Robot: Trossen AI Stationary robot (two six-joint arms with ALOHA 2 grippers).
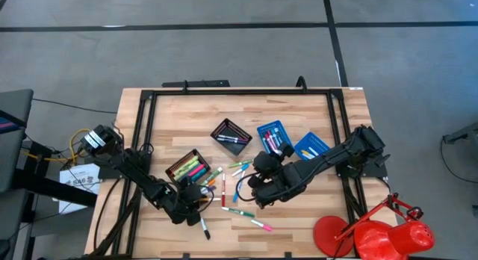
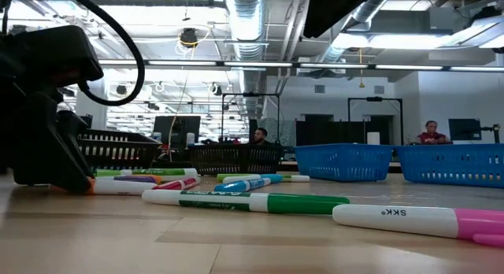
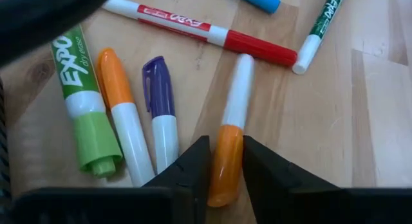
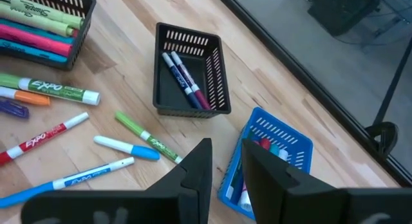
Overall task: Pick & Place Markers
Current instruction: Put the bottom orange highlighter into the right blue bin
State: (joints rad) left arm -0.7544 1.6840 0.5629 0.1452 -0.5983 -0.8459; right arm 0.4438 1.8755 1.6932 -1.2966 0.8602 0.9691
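Left end effector point(image 3: 225, 161): low over bench point(image 1: 314, 114), fingers closed on orange-capped marker point(image 3: 230, 135), gripped at cap end; marker lies flat on the wood. Adjacent: purple-capped marker point(image 3: 161, 108), orange marker point(image 3: 122, 111), green Expo marker point(image 3: 84, 102), red marker point(image 3: 199, 28). Right end effector point(image 4: 224, 166): raised above bench centre, fingers slightly apart, holding nothing. Below it: black mesh tray point(image 4: 190, 69) w/ markers, blue mesh tray point(image 4: 273, 147) w/ markers.

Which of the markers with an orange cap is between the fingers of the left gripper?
The left gripper closes on the orange-capped marker lying alone, cap toward the wrist. The other orange marker lies free between the green marker and the purple marker.
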